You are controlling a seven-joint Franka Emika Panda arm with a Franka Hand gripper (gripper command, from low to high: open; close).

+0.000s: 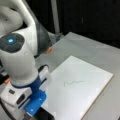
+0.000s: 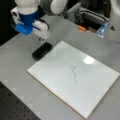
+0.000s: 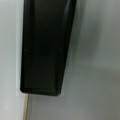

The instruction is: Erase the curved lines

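Currently, the pre-grasp step is judged to be in hand: nothing is held and no erasing is seen.

- Wrist view is filled by a black, oblong block eraser (image 3: pixel 45 47); its long axis runs top to bottom of that view, and no fingers are shown around it.
- The white-and-blue gripper (image 2: pixel 40 38) is hung well above the eraser (image 2: pixel 42 50), apart from it. How far the jaws are spread cannot be told.
- The eraser is laid flat on the grey table (image 2: pixel 15 62), just beside the edge of the white rectangular board (image 2: pixel 55 72) at a front view's left. Contact with the board cannot be confirmed. Its long axis is pointed from lower left to upper right.
- The curve lines (image 2: pixel 74 74), one thin dark-grey wavy squiggle, are found intact near the board's middle, well apart from eraser and gripper. The long axis is run roughly top to bottom in a front view, and left to right where they show again (image 1: pixel 73 82).
- Judgement: the next move calls for the jaws to be set across the eraser's short sides, then strokes to be run along the squiggle's long axis.
- Farthest back, a small orange object (image 2: pixel 81 28) is seen on the table.
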